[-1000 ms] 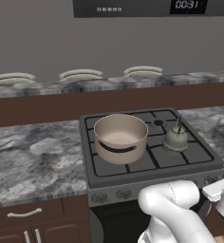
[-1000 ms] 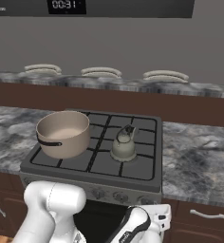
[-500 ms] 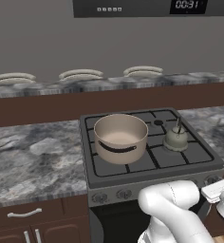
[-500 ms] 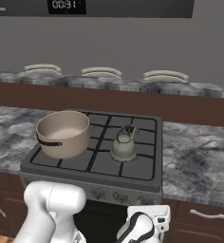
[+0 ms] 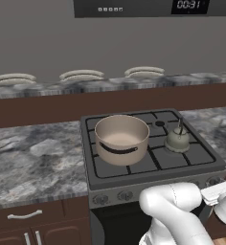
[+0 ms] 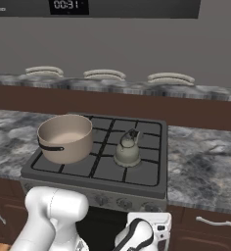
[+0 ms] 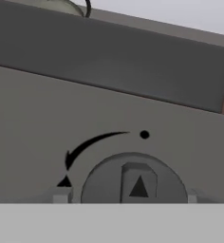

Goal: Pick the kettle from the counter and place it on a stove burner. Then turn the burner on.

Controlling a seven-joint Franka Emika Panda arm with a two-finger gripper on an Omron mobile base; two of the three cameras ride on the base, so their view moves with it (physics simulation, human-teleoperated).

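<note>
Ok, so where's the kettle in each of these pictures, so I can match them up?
Left base view: the kettle sits right of centre on the cooktop grate, right of the tan pot.
Right base view: the kettle sits at centre, again right of the tan pot.
Hand view: its arched handle and a bit of the lid peek over the stove's front edge, top left.
Shared landmark: the tan pot, in both base views.

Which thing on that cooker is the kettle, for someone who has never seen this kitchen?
Find the dark gas cooktop set into the marbled counter, below the ledge with stool backs behind it. Two vessels stand on its black grates. The kettle is the small squat grey-green one on the right side, with a domed lid and thin dark arched handle, far smaller than the wide tan pot beside it.
</note>
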